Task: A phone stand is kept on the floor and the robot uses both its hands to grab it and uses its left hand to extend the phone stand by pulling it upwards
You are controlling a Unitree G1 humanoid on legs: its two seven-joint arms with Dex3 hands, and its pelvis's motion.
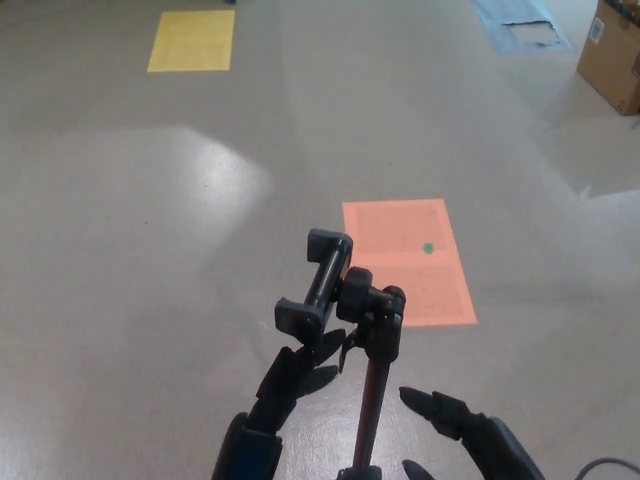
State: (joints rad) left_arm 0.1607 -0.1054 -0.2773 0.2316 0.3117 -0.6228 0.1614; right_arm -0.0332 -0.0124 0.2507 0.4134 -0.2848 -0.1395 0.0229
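A phone stand point(345, 310) rises from the grey floor point(150, 250) at the lower centre of the head view, its black clamp head point(315, 285) tilted to the left atop a ball joint, its dark red pole point(370, 405) running down out of the bottom edge of the frame. The left robot hand point(290, 380) reaches up from below, its fingers point(310, 375) spread apart just under the clamp and beside the pole, not wrapped around anything; it appears placed there to take the upper part it is meant to pull. The right robot hand point(470, 425) comes in from the lower right, its fingers point(430, 405) pointing toward the pole but apart from it, likewise holding nothing, probably positioned to steady the lower section so the stand does not lift off the floor. The left hand does not touch the pole. Behind the stand an orange floor marker point(410, 260) with a small green dot point(427, 248) lies flat; a yellow floor marker point(192, 40) sits far up left, a cardboard box point(612, 50) at the upper right edge, and a blue sheet point(520, 22) beside it.
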